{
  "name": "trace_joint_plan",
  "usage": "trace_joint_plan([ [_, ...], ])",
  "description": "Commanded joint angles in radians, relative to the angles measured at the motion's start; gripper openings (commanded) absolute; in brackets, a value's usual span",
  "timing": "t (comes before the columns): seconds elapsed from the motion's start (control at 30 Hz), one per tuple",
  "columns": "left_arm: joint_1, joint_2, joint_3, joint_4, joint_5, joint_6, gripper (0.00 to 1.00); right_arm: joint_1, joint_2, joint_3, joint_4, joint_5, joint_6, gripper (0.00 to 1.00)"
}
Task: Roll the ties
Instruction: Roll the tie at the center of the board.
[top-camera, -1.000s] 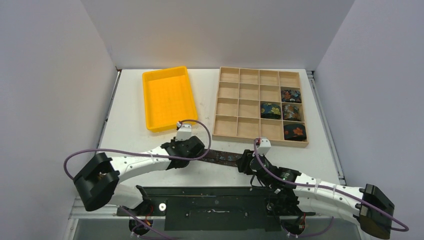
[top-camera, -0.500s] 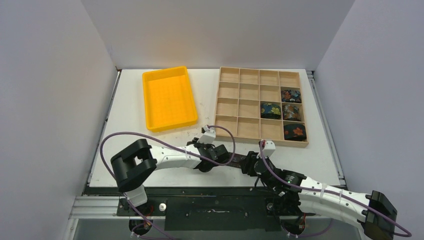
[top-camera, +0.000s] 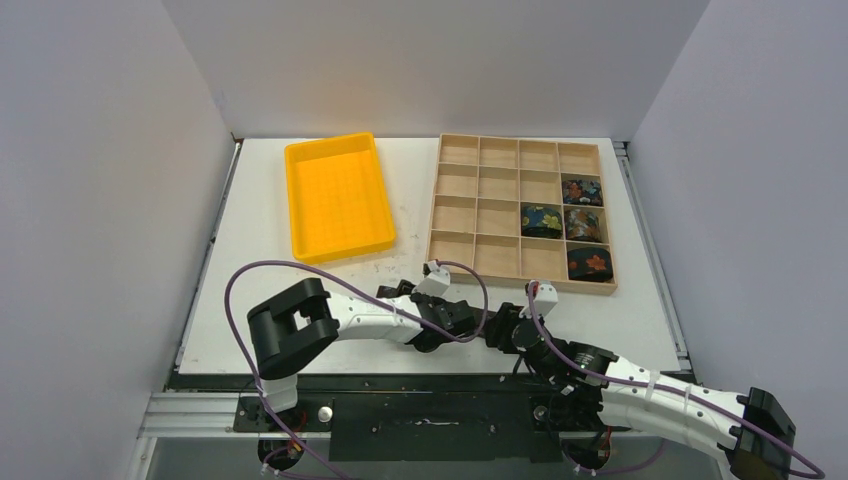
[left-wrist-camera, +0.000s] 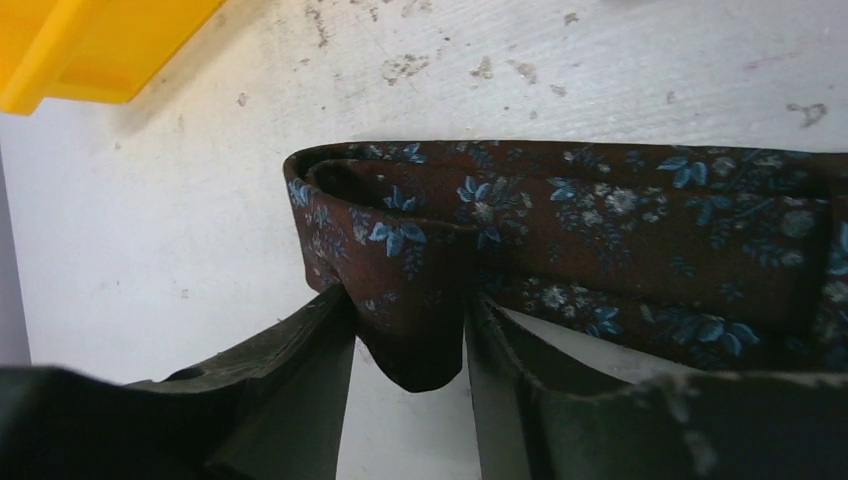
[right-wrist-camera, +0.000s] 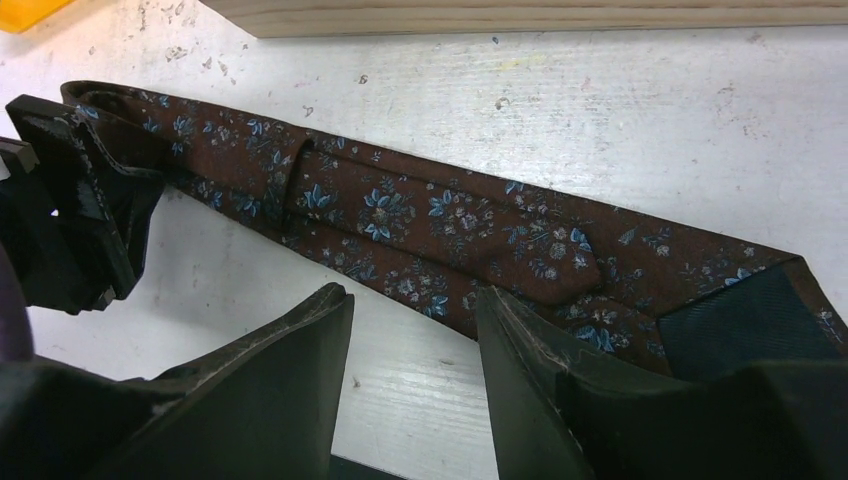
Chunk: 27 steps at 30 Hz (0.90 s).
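Four coiled ties (top-camera: 541, 220) are already seated in cells of the wooden tray (top-camera: 497, 217). The brown tie (left-wrist-camera: 620, 230) is only folded over at one end, which is between the fingers of the opening left gripper (left-wrist-camera: 410, 340); its length lies just ahead of the right gripper (right-wrist-camera: 415, 330), whose fingers are spread

Overhead overview; both wrist close-ups sharing tie (left-wrist-camera: 620, 220)

Bin (top-camera: 338, 197) left of tray (top-camera: 497, 215); coiled ties (top-camera: 582, 224) in tray's right cells; flat tie (right-wrist-camera: 450, 235) before tray.
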<state>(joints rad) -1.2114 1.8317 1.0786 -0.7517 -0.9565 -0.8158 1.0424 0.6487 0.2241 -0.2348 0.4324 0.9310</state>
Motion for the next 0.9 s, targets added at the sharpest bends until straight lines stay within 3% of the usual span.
trace_joint_plan([
  [0.0, -0.012, 0.004, 0.051, 0.055, 0.050, 0.011, 0.45, 0.005, -0.002, 0.004, 0.002, 0.039, 0.018, 0.50],
  [0.6, -0.012, -0.228, 0.001, 0.090, 0.172, 0.015, 0.61, 0.004, 0.004, 0.034, -0.009, 0.047, 0.013, 0.52],
  [0.77, 0.003, -0.398, -0.095, 0.156, 0.245, 0.006, 0.60, 0.003, 0.015, 0.052, 0.004, 0.023, -0.019, 0.53],
  [0.87, 0.059, -0.541, -0.218, 0.267, 0.370, 0.019, 0.56, 0.000, 0.038, 0.075, 0.039, -0.009, -0.052, 0.53],
])
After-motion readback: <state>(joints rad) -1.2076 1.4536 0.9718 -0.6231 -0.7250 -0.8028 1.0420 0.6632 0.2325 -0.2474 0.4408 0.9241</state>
